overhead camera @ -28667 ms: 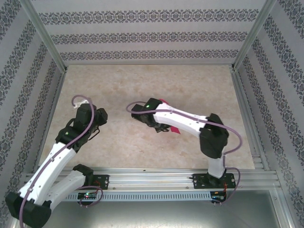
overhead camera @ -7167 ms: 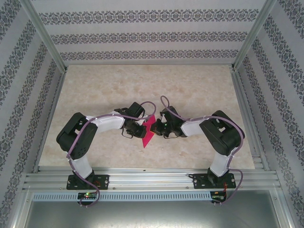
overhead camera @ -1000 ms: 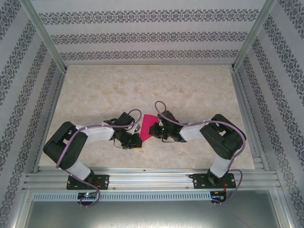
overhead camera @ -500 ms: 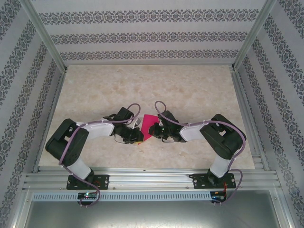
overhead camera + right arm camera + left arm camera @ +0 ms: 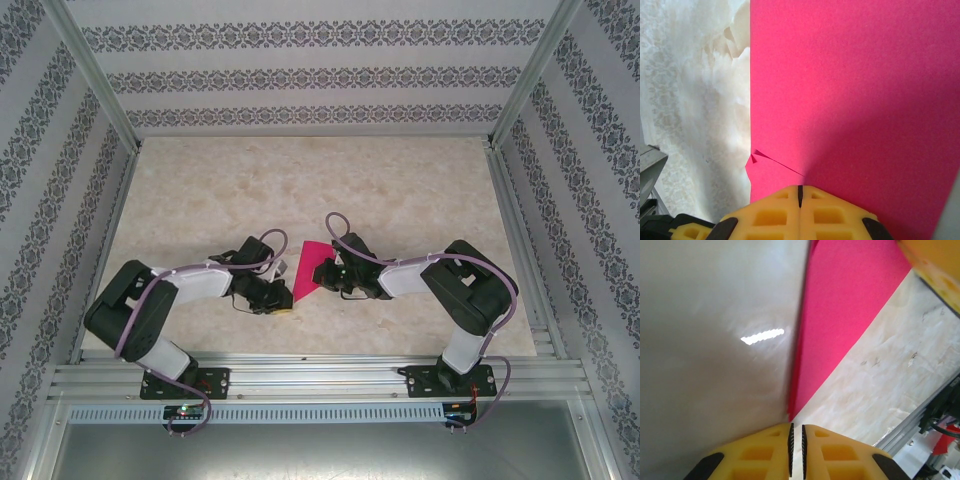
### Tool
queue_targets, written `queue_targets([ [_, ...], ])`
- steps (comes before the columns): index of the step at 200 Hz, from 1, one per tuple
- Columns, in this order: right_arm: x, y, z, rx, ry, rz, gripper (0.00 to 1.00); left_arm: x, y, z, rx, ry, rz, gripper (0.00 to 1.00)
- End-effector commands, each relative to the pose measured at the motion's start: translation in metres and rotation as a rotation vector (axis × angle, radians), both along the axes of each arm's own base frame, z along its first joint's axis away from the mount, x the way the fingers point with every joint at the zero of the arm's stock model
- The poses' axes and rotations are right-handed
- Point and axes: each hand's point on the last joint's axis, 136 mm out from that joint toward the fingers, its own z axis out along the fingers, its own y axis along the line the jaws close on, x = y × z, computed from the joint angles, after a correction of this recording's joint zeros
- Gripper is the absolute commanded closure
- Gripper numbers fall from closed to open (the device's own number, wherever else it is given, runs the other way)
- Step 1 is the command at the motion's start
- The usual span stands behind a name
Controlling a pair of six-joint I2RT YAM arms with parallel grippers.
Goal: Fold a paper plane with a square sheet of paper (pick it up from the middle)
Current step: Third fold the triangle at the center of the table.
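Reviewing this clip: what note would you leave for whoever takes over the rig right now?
Right end effector: shut on the paper, pressing it down inside its edges.
Left end effector: jaws almost together at the paper's pointed corner; whether it pinches is unclear.
Paper: between the two arms, over the near middle of the table.
Done: paper pressed down; a small crease shows beside the right gripper.
Left: no dart shape visible, so the plane folds appear to remain.
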Motion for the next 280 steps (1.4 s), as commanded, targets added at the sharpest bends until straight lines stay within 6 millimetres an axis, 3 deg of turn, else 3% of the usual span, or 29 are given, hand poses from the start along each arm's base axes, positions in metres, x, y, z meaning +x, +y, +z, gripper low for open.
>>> queue_targets([
  [1, -0.01, -0.018, -0.028, -0.104, 0.067, 0.004, 0.96, 0.01, 0.023, 0.013, 0.086, -0.055, 0.086, 0.82],
  [38, -0.012, -0.018, -0.026, -0.099, 0.072, -0.006, 0.95, 0.037, 0.03, 0.038, 0.113, -0.17, 0.143, 0.8],
  [96, -0.015, -0.013, -0.027, -0.101, 0.076, -0.055, 0.95, 0.067, -0.02, 0.051, -0.082, -0.169, 0.071, 0.77],
  [126, -0.015, -0.008, -0.025, -0.096, 0.074, -0.052, 0.94, 0.075, -0.03, 0.036, -0.05, -0.147, 0.006, 0.77],
  [162, -0.014, -0.007, -0.022, -0.093, 0.066, -0.051, 0.94, 0.081, -0.023, 0.014, 0.052, -0.147, -0.018, 0.81],
  [199, -0.014, -0.003, -0.016, -0.075, 0.062, -0.035, 0.93, 0.072, -0.012, -0.021, 0.129, -0.079, -0.033, 0.83],
  [216, -0.011, 0.002, -0.003, -0.046, 0.044, -0.02, 0.91, 0.064, -0.006, -0.031, 0.155, -0.048, -0.034, 0.85],
  [237, -0.005, -0.001, 0.015, -0.04, -0.001, -0.034, 0.89, 0.059, 0.001, -0.035, 0.182, -0.049, -0.035, 0.86],
  [280, 0.0, -0.039, 0.032, -0.12, -0.065, -0.133, 0.76, 0.063, -0.005, -0.021, 0.142, -0.082, -0.041, 0.85],
])
